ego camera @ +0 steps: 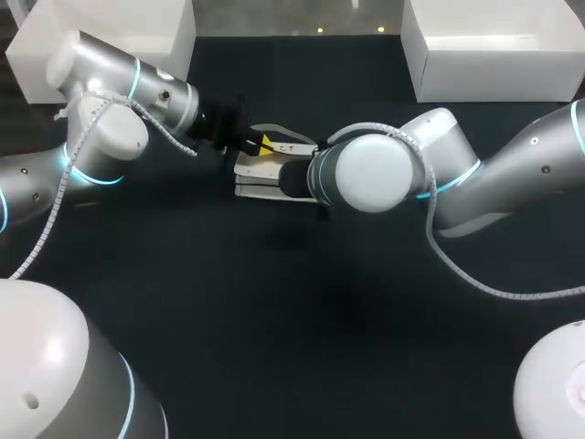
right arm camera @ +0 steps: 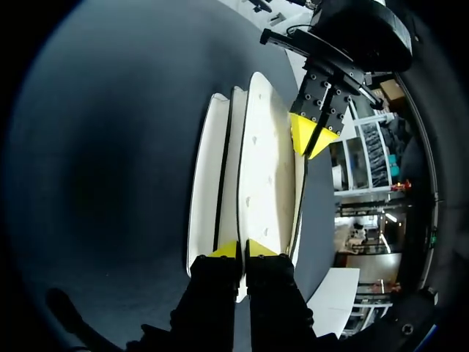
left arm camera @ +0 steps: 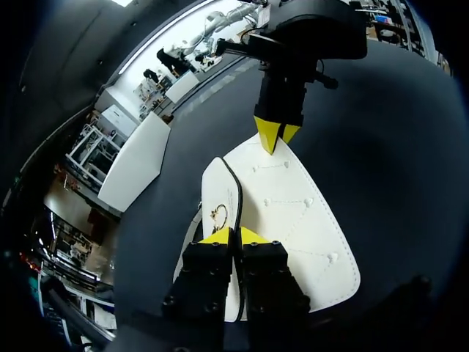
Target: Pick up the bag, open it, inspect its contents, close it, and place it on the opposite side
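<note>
My left hand (left arm camera: 234, 236) and right hand (right arm camera: 240, 249) pinch opposite ends of the white bag (left arm camera: 293, 205), presumably to spread it open.

From my station the head view is mostly dark, matte tabletop (ego camera: 274, 366), softly and evenly lit. A white box (ego camera: 137, 27) sits at its far left corner and a second white box (ego camera: 494, 50) at its far right corner. Between them, along the far edge, I see two small warm glints of light (ego camera: 320, 30).
</note>
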Robot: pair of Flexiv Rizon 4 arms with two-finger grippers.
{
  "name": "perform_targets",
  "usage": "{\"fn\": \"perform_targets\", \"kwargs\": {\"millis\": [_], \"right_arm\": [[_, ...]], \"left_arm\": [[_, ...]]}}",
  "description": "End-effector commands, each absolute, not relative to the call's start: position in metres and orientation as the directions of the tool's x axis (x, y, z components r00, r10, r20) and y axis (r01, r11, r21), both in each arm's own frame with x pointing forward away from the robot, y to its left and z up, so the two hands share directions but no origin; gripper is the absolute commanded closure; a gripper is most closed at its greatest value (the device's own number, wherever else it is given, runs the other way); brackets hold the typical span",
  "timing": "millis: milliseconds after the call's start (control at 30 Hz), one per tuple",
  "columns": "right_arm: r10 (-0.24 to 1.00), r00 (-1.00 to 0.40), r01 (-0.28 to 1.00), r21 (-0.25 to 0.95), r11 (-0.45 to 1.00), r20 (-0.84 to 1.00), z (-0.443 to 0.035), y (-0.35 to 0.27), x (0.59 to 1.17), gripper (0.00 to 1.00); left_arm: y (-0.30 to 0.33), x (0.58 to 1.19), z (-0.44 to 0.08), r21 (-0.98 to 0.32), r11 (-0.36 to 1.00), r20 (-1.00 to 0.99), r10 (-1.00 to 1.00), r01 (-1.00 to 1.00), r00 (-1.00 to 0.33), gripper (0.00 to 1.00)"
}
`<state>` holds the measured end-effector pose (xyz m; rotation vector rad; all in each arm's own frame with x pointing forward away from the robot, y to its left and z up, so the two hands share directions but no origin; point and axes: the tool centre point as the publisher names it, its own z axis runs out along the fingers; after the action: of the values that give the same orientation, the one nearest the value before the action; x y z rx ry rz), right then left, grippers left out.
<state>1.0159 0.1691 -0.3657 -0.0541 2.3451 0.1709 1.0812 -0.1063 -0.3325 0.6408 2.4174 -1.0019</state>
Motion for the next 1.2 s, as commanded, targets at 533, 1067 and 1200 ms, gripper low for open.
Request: {"fn": "perform_targets", "kwargs": {"millis": [533, 1067, 1200], "right_arm": [[0.012, -0.702, -0.091, 0.107, 0.990, -0.712, -0.369, 0.168, 1.014, 1.00], [0.012, -0.702, -0.091, 0.107, 0.990, -0.712, -0.369, 0.168, 1.014, 1.00], [0.012, -0.702, -0.091, 0.107, 0.990, -0.712, -0.369, 0.168, 1.014, 1.00]], "left_arm": [[-0.096, 1.129, -0.313, -0.648, 0.626, -0.378, 0.230, 0.434, -0.897, 1.00], [-0.101, 1.098, -0.324, -0.525, 0.688, -0.548, 0.177, 0.501, -0.818, 0.00], [-0.107, 1.107, -0.331, -0.528, 0.700, -0.542, 0.158, 0.481, -0.826, 0.00]]}}
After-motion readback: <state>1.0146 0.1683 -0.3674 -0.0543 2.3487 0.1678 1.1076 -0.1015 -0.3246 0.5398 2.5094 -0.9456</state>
